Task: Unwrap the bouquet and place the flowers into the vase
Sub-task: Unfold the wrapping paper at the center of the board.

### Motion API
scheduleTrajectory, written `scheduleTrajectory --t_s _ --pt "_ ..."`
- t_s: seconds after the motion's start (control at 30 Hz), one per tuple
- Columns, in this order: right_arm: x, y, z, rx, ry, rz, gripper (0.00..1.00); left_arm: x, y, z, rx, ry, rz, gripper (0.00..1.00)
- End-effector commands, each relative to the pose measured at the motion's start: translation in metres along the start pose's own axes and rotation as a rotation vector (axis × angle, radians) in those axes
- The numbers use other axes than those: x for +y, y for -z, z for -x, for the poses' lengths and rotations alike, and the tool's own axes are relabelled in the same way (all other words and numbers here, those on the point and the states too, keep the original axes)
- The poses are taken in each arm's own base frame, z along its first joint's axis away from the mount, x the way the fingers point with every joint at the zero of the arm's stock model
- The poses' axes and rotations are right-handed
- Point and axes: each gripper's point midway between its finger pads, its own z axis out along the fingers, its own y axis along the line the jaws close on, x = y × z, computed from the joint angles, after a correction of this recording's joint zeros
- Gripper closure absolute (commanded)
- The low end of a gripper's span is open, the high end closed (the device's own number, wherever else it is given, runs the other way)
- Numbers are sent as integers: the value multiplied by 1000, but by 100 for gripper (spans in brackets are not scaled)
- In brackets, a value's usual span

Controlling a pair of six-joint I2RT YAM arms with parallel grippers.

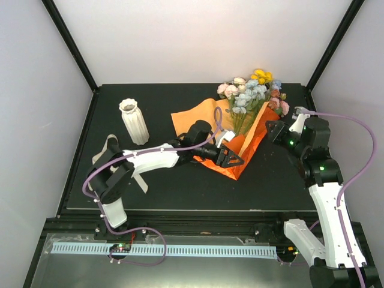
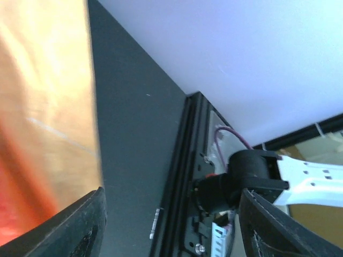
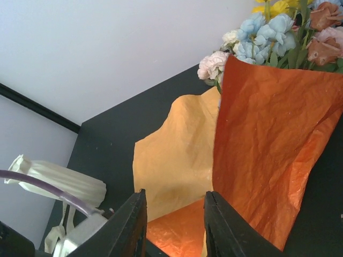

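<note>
Bouquet (image 1: 245,123) lies partly unwrapped — vase (image 1: 135,123) upright, apart.

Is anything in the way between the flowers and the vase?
Yes. The orange paper is partly wrapped round the flowers, and its loose flap lies on the table between them and the vase.

Top view: high above the near edge, looking down across the whole table (image 1: 180,192). Wrist views: low, close, tilted. All three share the orange paper (image 1: 246,150).
</note>
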Motion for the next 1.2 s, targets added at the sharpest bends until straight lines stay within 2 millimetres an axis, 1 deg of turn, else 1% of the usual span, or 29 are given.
scheduleTrajectory --t_s 0.0,0.07,0.13,0.17,0.23,0.33,0.53,0.63,0.7,0.8,0.93,1.03,1.13,1.17 --pt "10 4 3 -12 -10 41 67 34 23 7 -40 -58 209 30" --pt "8 3 1 -12 -7 37 66 49 23 6 -33 -48 276 29" --pt "8 3 0 -6 -1 37 65 56 16 3 -3 -36 269 29" --pt "7 3 -1 -3 0 36 63 56 11 3 8 -29 246 28" --pt "8 2 -1 0 2 38 61 50 1 2 24 -20 181 27" --pt "9 3 -1 1 7 40 58 38 -14 -2 50 -37 129 27" --pt "8 3 0 -5 15 38 58 22 -43 -16 79 -49 73 31" --pt "8 3 0 -2 17 38 58 9 -55 -22 97 -61 29 32" --pt "9 3 0 -2 17 39 58 -3 -61 -26 111 -84 -2 32" --pt "6 2 0 -6 10 28 58 -13 -68 -36 125 -95 -35 32" --pt "-1 -4 -6 13 -4 9 58 -14 -77 -49 140 -80 -63 32" --pt "-6 -7 -10 23 -34 -2 62 -11 -78 -52 141 -71 -58 33" --pt "-7 -7 -10 21 -44 -10 76 -10 -74 -53 121 -76 -47 33" --pt "-6 -7 -9 21 -43 -7 79 -11 -73 -52 116 -81 -45 33"
